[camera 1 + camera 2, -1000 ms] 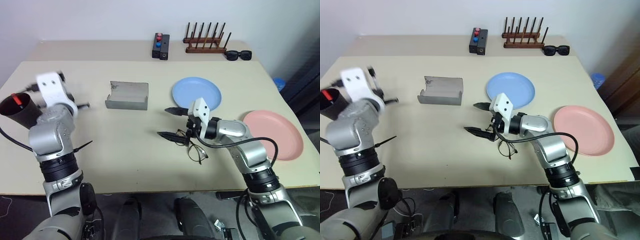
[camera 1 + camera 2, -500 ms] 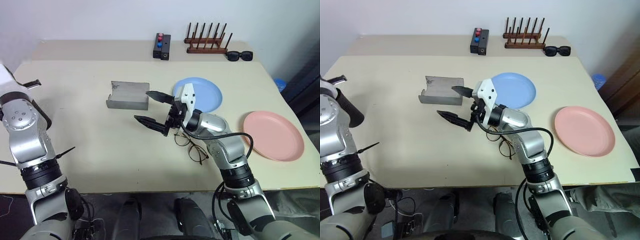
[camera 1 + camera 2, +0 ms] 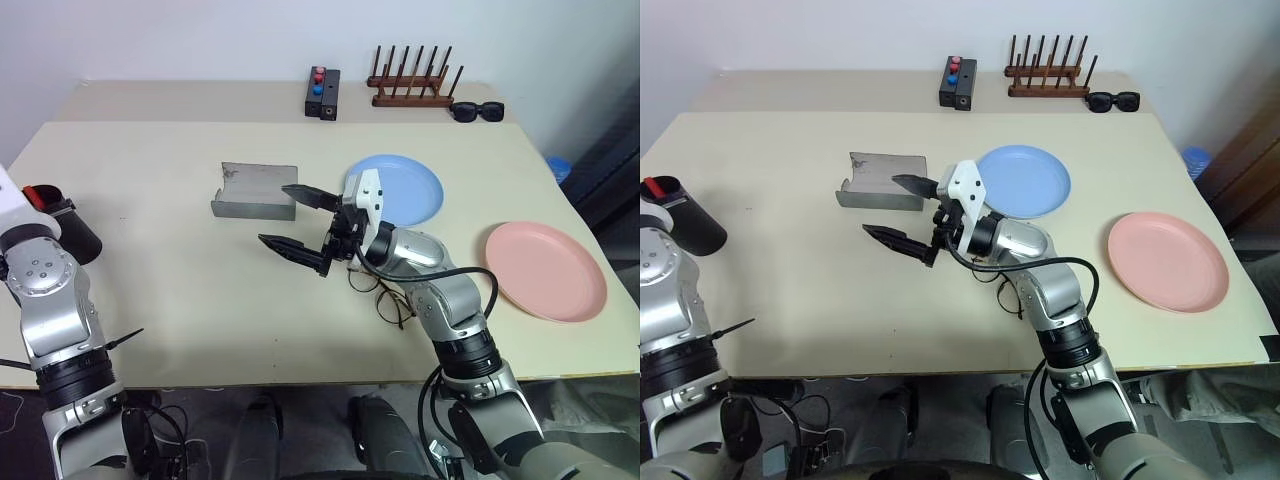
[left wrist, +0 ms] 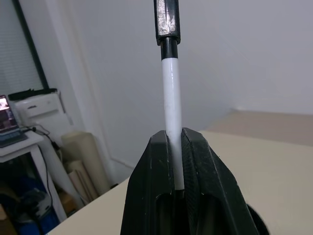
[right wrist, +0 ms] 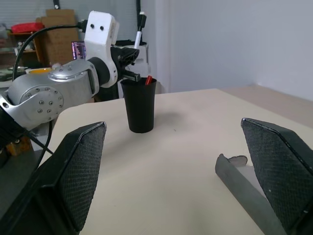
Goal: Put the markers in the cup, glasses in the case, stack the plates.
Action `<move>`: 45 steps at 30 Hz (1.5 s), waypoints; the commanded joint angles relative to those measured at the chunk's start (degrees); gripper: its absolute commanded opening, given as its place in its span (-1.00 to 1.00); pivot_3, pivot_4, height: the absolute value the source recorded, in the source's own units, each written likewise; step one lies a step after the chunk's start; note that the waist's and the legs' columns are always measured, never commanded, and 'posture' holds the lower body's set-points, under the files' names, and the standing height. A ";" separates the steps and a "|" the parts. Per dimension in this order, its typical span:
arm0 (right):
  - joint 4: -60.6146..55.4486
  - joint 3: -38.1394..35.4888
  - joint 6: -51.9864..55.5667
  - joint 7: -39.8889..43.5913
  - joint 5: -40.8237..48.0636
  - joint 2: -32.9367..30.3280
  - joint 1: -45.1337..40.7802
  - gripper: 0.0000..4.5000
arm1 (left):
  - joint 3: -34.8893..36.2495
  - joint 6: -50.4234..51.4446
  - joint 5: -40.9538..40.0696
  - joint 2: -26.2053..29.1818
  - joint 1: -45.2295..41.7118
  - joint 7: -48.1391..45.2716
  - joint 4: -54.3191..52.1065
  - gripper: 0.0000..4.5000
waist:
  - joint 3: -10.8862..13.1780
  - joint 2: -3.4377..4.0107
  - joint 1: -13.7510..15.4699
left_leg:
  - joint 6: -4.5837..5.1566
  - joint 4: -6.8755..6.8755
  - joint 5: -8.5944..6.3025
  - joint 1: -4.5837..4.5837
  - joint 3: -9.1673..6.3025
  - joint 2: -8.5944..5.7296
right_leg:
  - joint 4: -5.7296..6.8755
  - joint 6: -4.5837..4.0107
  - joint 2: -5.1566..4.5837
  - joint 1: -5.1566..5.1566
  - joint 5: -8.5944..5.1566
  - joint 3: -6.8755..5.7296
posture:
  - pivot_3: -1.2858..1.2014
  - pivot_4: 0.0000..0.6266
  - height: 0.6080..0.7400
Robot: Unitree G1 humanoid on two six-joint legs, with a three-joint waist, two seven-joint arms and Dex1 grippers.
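Observation:
My left gripper is shut on the white marker, which points up with its black cap on top. It is held close beside the rim of the black cup. The cup stands at the table's left edge with the red-ended marker inside. My right gripper hangs open and empty above the table, just right of the open grey case. The wire-framed glasses lie on the table under my right forearm. The blue plate and the pink plate lie apart on the right.
Along the far edge are a black box with red and blue buttons, a wooden peg rack and black sunglasses. Bare tabletop stretches between the cup and the case.
My left arm has swung out to the left with the white marker. My right gripper, still open, has lifted off the glasses and moved left toward the case.

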 commanded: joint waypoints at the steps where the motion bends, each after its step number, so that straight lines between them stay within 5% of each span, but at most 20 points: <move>1: -2.53 -0.01 -1.07 0.08 0.97 0.29 -0.04 1.00 | 0.94 -1.32 0.10 0.03 0.46 1.31 -0.85 -0.99 | 0.00 0.00 -0.03 | 0.00 0.00 0.00 0.00 0.00 0.00 | 0.00 0.00 0.00 0.00 0.00 0.00 | 0.03 -0.52 1.00; 4: -2.42 -0.03 -1.10 0.10 0.92 0.26 -0.10 1.00 | 0.82 -1.41 0.06 -0.26 0.82 1.77 -0.69 -0.99 | 0.00 0.00 -0.05 | 0.00 0.00 0.00 0.00 0.00 0.00 | 0.00 0.00 0.00 -0.01 0.00 0.00 | 0.03 -0.52 1.00; 10: -2.46 -0.06 -1.06 0.28 0.92 -0.01 -0.04 1.00 | 0.75 -0.88 0.07 -0.74 1.26 2.81 -0.75 0.13 | 0.00 0.00 -0.03 | 0.00 0.00 0.00 0.00 0.00 0.00 | 0.00 0.00 0.00 0.00 0.00 0.00 | 0.03 -0.52 1.00; 28: -2.24 0.12 -0.95 0.35 0.70 -0.36 0.18 1.00 | 1.15 0.87 -0.77 1.63 0.93 1.35 -3.31 0.13 | 0.00 0.00 -0.08 | 0.00 0.00 0.00 0.00 0.00 0.00 | 0.00 -0.01 0.00 -0.01 -0.01 0.00 | 0.03 -0.52 1.00; 31: -2.45 0.06 -0.87 0.29 0.73 -0.61 0.46 1.00 | 1.69 6.57 -0.17 5.75 1.67 -1.03 -4.24 0.48 | 0.00 0.00 -0.18 | 0.00 -0.02 0.00 -0.01 0.00 0.00 | -0.01 -0.01 0.00 -0.03 -0.01 0.00 | 0.03 -0.52 1.00; 33: -2.52 0.06 -0.82 0.29 0.78 -0.78 0.64 1.00 | 6.67 13.46 -6.08 4.82 -1.16 -0.11 -5.18 0.91 | 0.00 0.00 -0.18 | -0.01 -0.04 0.00 0.00 0.00 0.00 | 0.00 -0.02 0.00 -0.04 -0.02 0.00 | 0.03 -0.52 1.00; 45: -1.65 0.57 -1.34 0.52 0.58 -0.61 0.81 1.00 | 8.65 36.10 -15.84 5.75 -10.90 -3.00 -9.95 0.96 | -0.02 -0.03 -0.18 | -0.01 -0.03 0.00 0.00 -0.01 0.01 | 0.00 -0.01 0.00 -0.02 -0.01 -0.01 | 0.03 -0.52 1.00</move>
